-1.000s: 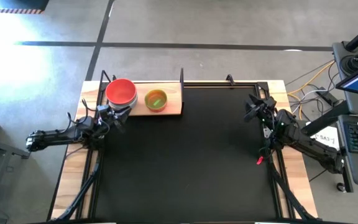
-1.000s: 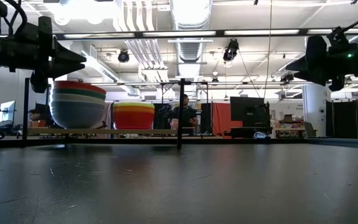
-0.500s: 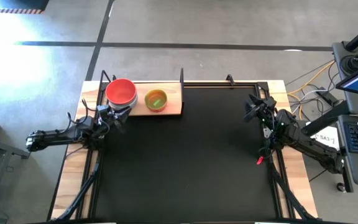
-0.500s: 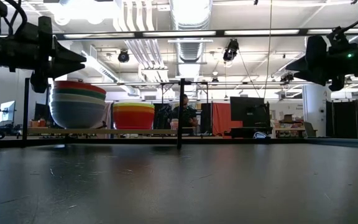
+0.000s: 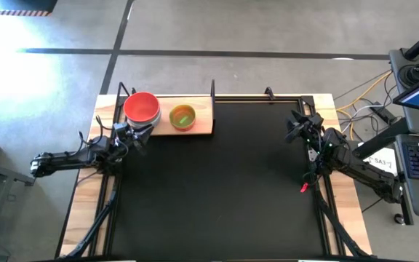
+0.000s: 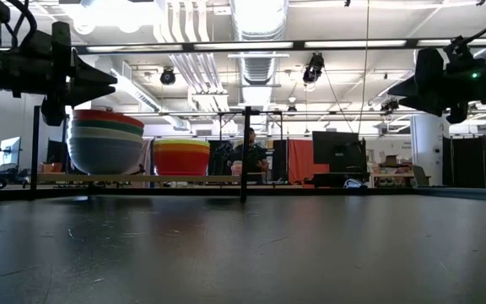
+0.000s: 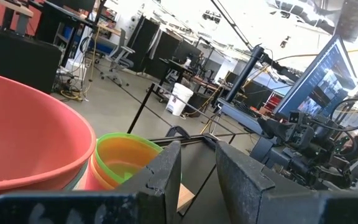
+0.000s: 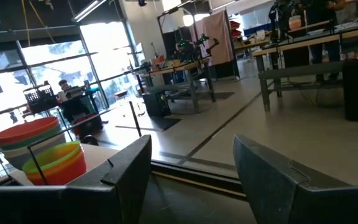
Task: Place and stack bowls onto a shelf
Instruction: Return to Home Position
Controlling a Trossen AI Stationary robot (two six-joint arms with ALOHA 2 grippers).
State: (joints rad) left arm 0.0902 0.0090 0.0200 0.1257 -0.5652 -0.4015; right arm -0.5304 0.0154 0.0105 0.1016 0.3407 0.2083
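Holding the same parked poses through the last second, both dark arms sat at the edges of the large black rectangular table mat [image 5: 217, 182], and nothing in the high or low view had shifted. From that I judged the stacking done, with only the return to rest left.

The flat light wooden shelf [image 5: 204, 125], with its thin black uprights, lay just ahead of the left gripper [image 5: 138, 138]. It was well apart from the right gripper [image 5: 292, 128], across the mat from it. Nearest the left gripper's tips stood the taller stack of round plastic bowls, capped by a red bowl [image 5: 142, 108]. Just beyond it, farther from that hand, stood the smaller stack, topped by a light green bowl [image 5: 182, 116]. Every bowl I could see sat on the shelf.

The left gripper's fingers [image 7: 160, 180] were parted by a narrow gap and pinched nothing. The right gripper's fingers [image 8: 123, 168] were spread wide, also empty.
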